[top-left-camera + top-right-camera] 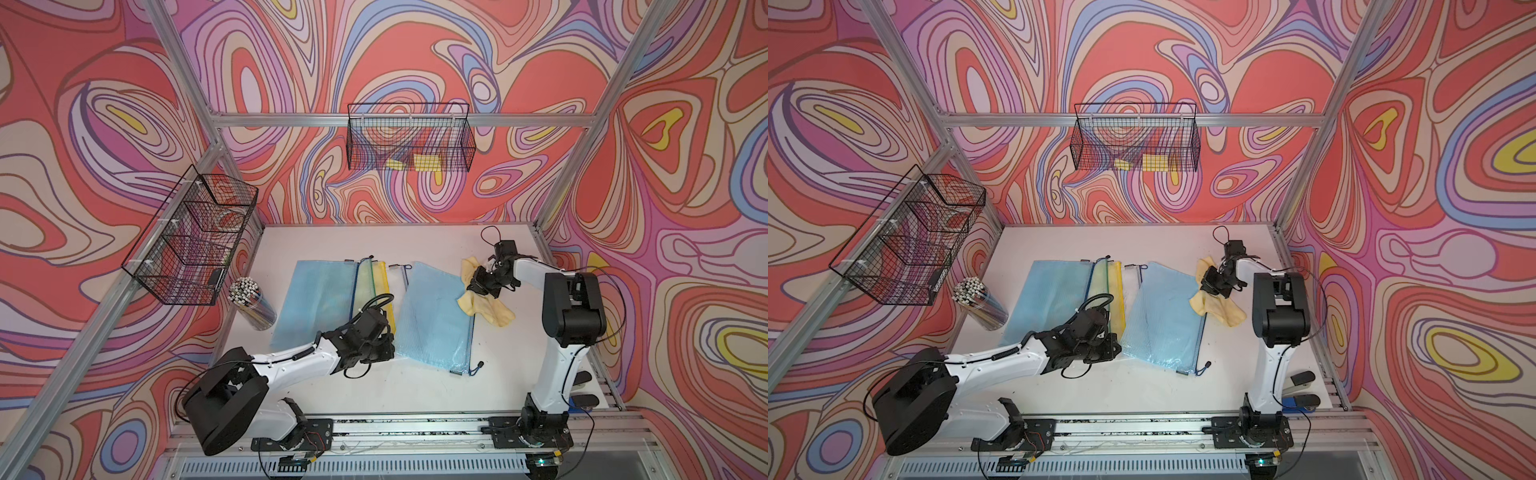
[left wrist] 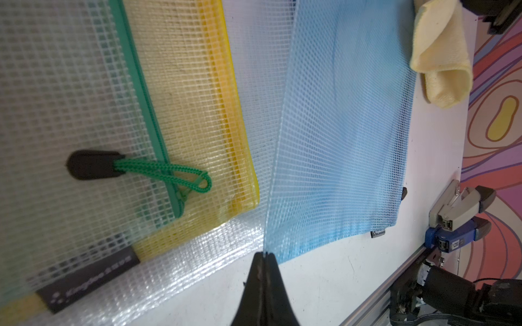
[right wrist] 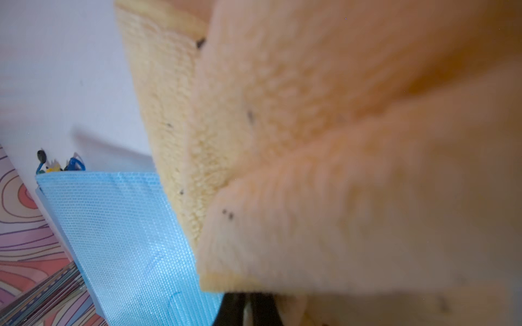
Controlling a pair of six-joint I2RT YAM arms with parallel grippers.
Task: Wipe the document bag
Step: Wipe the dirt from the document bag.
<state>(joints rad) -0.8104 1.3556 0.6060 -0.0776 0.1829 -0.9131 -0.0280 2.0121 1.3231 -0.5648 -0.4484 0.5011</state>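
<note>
Left wrist view: we see the left gripper pressed together on the near corner of the blue mesh bag, pinching a thin fold of it just above the white table. Otherwise the bag lies flat. Its side touches a pile of other bags: clear, green-zipped and yellow.

In both top views the bag sits mid-table, with its zip edge toward the right arm. The right gripper is clamped on a yellow cloth. The cloth hangs bunched at the bag's far right edge, and one end drapes onto the table just beside the zip. In the right wrist view the cloth fills most of the frame, with blue mesh beside its lower edge. We cannot tell whether it presses on the bag.

We judge the step in hand to be bringing the cloth onto the bag for a stroke. To do it well, we would hold the left pinch firm so the bag cannot slide. We would lower the cloth until a broad fold lies flat on the mesh, then draw it away from the pinned corner, pulling the sheet taut rather than bunching it. Light pressure should do, since the plastic looks thin and slick. We would steer clear of the zip pull and the pile.
</note>
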